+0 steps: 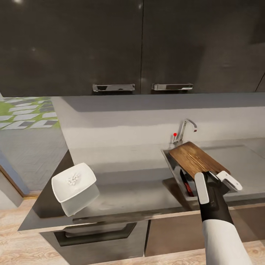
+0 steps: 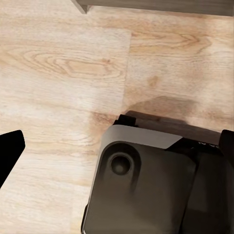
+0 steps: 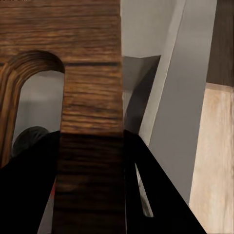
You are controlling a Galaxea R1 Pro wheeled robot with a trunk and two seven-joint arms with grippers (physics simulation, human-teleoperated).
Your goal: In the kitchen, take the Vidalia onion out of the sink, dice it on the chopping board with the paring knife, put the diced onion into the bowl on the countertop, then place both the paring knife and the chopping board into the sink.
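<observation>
The right hand (image 1: 217, 180) reaches over the front edge of the table (image 1: 129, 191), its two white fingers (image 1: 201, 187) pinching the near end of the chopping board (image 1: 197, 159). In the right wrist view the board (image 3: 90, 97) runs between the dark fingers, and its slot-shaped handle hole sits just beside the grip. The board lies tilted over the sink (image 1: 173, 165); its far end is up near the chrome tap (image 1: 186, 129) with the red dot, and its near end is in the hand at the sink's front rim. Under the board, inside the basin, the paring knife (image 1: 187, 184) shows its red handle and dark blade, partly covered by the board and the hand.

Well apart, at the table's left end near the front corner, stands the white bowl (image 1: 73, 182) with the small white onion cubes (image 1: 73, 179) in it; its reflection shows in the glossy top. Black wall cabinets (image 1: 140, 44) with chrome handles hang above. A drawer front (image 1: 95, 232) sits below the table's front edge.

The left wrist view looks down on the wood-plank floor (image 2: 63, 73) and the robot's dark base (image 2: 146, 185). Whether the left hand is spread or pressed together, I cannot tell.
</observation>
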